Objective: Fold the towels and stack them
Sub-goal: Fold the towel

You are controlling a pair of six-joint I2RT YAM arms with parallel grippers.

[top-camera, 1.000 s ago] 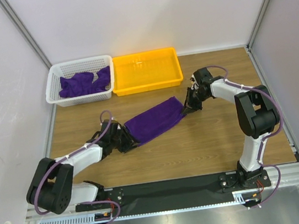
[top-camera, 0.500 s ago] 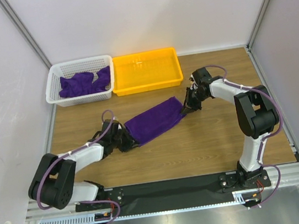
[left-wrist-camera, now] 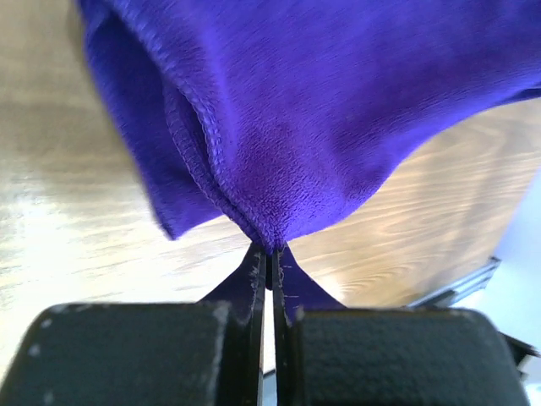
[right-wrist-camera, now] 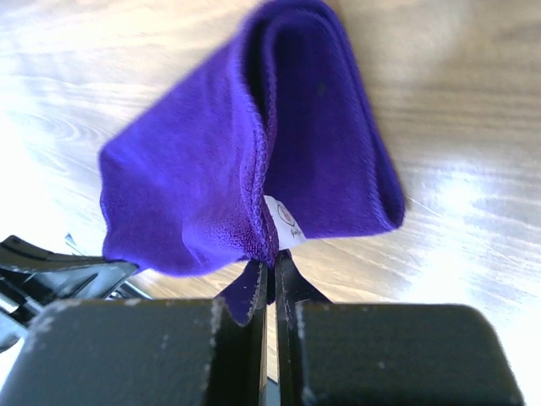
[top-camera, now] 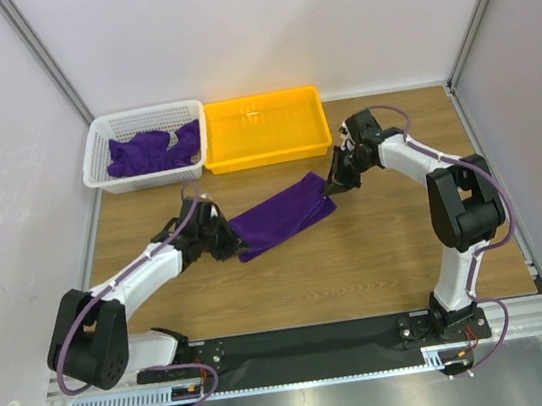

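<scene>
A deep purple towel (top-camera: 281,216), folded lengthwise, stretches between my two grippers above the wooden table. My left gripper (top-camera: 228,244) is shut on its left end; the left wrist view shows the cloth (left-wrist-camera: 321,110) pinched between the jaws (left-wrist-camera: 270,254). My right gripper (top-camera: 333,182) is shut on its right end; the right wrist view shows the doubled towel (right-wrist-camera: 254,152) with a white label (right-wrist-camera: 286,224) at the jaws (right-wrist-camera: 272,262). More purple towels (top-camera: 148,152) lie crumpled in the white basket (top-camera: 106,181).
A yellow tray (top-camera: 268,153) stands at the back centre, next to the white basket at the back left. Grey walls and metal frame posts (top-camera: 45,68) enclose the table. A black rail (top-camera: 310,339) runs along the near edge.
Both grippers have moved away from the near edge toward the tray, carrying the towel with them. The towel still spans about the same stretch between them.
</scene>
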